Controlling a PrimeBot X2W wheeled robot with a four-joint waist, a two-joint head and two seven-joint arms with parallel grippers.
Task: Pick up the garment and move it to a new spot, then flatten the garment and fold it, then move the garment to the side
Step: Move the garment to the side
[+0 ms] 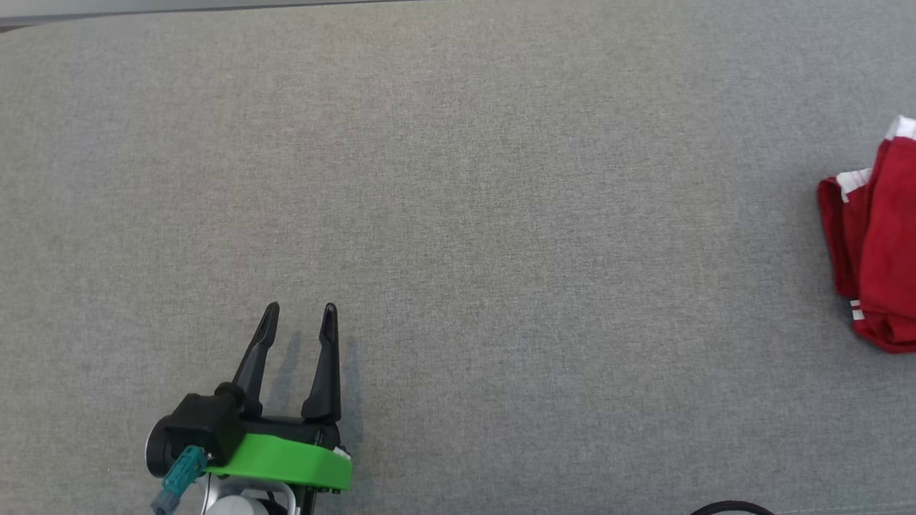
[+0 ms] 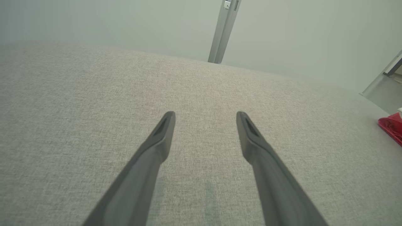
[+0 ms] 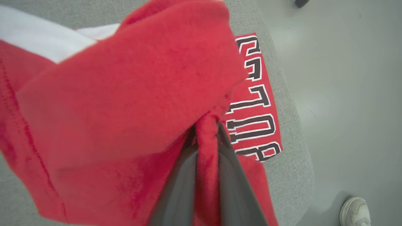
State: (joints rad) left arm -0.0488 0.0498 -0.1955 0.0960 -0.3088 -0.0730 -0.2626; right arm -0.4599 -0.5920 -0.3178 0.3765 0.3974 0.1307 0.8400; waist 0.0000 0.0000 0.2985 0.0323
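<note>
1. The left gripper (image 1: 300,309) hangs low over the grey upholstered surface (image 1: 458,179). Its two dark fingers are spread wide with nothing between them, and bare weave lies beneath and ahead of the tips.
2. The garment (image 1: 884,243), red with white trim along its upper folds, lies bunched on the surface well off to that gripper's right. In the left wrist view an edge of the garment (image 2: 392,127) shows far to the right of the fingers.
3. The right gripper (image 3: 206,128) is clamped on a ridge of red cloth, which is pinched between its two fingers.
4. Ahead and to the left of those fingers the garment (image 3: 110,94) mounds up. Just right of the tips, black white-edged block lettering (image 3: 254,103) lies flat on a red panel near the surface's rounded edge.
5. Farther right, past that edge, are pale floor (image 3: 345,78) and a person's white shoe (image 3: 355,212).
6. Beyond the left gripper's tips, past the surface's far edge, a metal post (image 2: 223,31) stands against a pale wall (image 2: 94,22).
</note>
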